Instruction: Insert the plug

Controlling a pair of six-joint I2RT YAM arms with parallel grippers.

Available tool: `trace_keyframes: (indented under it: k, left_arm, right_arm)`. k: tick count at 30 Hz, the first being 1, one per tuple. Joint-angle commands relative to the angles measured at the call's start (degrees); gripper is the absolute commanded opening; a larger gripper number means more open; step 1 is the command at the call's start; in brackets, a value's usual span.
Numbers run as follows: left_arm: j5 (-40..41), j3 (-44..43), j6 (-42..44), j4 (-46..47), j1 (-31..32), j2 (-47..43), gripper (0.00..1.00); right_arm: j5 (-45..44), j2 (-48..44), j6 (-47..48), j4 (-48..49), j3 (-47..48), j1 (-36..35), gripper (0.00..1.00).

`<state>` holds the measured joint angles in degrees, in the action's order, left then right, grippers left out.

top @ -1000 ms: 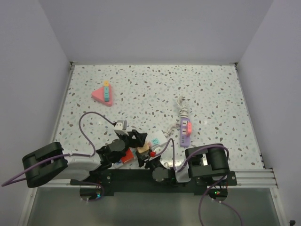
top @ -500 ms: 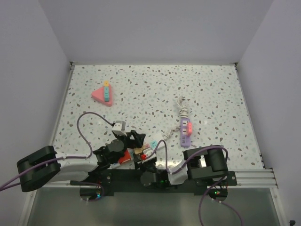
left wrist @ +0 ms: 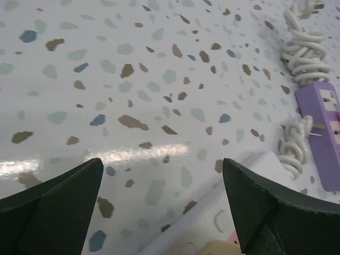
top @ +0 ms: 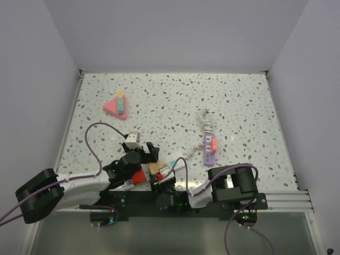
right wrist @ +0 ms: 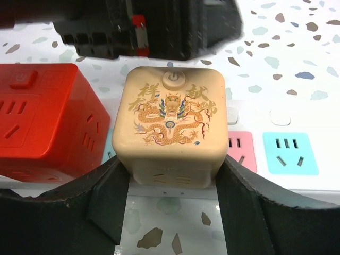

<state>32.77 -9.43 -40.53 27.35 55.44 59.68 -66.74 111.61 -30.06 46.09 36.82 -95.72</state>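
— Where's the plug?

— Your right hand (right wrist: 172, 183) has it. The beige plug (right wrist: 171, 122), the cube with the gold dragon on its top, is clamped between the two fingers (right wrist: 103, 202), one pressed to each flank, with the hand about half spread. It sits low over the white power strip (right wrist: 255, 119), just left of the pink socket (right wrist: 241, 149) and the teal socket (right wrist: 289, 153). You cannot tell from this view whether its prongs are in.

— What's next to it?

— A red cube (right wrist: 48, 122) stands on the same strip, just to the plug's left, with a narrow gap between them.

— And my left hand?

— Your left hand (left wrist: 162, 175) is spread wide and has nothing between its fingers (left wrist: 58, 207). Under it is the bare speckled surface (left wrist: 133, 79). A corner of the white strip shows at the bottom of that view. To the right lie the purple power strip (left wrist: 319, 127) and a white coiled cord (left wrist: 303, 53).

— How does it look from above?

— Your two hands crowd together near the front edge, between the arm bases. The left one is just behind and to the left of the right. A pink triangular block (top: 116, 107) lies well apart from them, at the far left.
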Motion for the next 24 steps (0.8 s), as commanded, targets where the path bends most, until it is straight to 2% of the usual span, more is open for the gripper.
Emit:
trace_keyframes:
  k: [1, 6, 13, 24]
  left_arm:
    - [-1.7, -1.5, 4.4, -4.5, -5.7, -2.0, 1.0]
    - [0.6, -5.8, 7.4, -7.7, -10.0, -6.5, 1.0]
    - [-1.0, -11.3, 11.4, -10.4, -16.0, -11.3, 1.0]
    - [-2.3, -13.1, 13.8, -17.1, -18.4, -18.4, 1.0]
  right_arm:
    - [20.9, 5.5, -8.4, -19.6, -5.4, 2.8, 0.0]
    - [18.1, 1.9, -4.7, -19.6, -5.6, 9.1, 0.0]
    - [13.8, -0.3, 2.4, -20.3, -3.2, 15.6, 0.0]
    - [19.3, 1.2, 13.8, -17.4, 6.1, 30.8, 0.0]
